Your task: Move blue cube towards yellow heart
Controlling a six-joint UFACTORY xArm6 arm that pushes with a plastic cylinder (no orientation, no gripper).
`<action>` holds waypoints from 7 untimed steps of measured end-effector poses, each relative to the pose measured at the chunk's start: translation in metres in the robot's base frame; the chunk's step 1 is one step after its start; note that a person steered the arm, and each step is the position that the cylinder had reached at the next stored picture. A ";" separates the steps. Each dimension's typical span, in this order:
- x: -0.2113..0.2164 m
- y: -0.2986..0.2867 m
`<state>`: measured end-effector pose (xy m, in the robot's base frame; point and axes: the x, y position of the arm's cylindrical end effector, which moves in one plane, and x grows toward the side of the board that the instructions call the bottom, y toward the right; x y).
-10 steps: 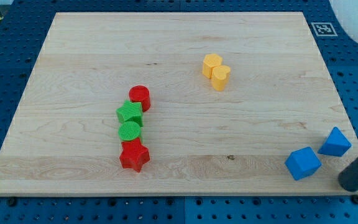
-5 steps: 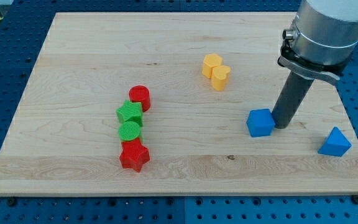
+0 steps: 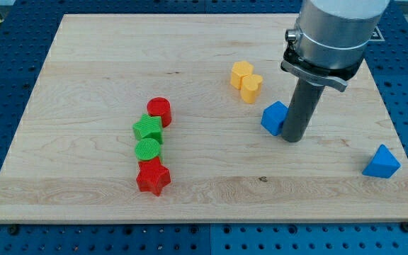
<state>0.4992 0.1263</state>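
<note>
Our blue cube (image 3: 274, 117) sits on the desk (image 3: 83, 71) just right of and below the yellow heart (image 3: 251, 88). It looks light, rigid and apt to slide or twist, so we press its right face squarely. We carry no jaws; my tip (image 3: 292, 139) touches that side, hiding its edge.

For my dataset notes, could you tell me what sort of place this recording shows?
Most likely a robotics lab bench: a wooden board lies on a blue perforated table, small coloured blocks such as the blue cube sit on it, beside my tip.
</note>
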 end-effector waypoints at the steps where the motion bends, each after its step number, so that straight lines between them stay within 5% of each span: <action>1: -0.001 -0.017; 5: -0.014 -0.047; 7: 0.015 -0.021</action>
<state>0.5139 0.1055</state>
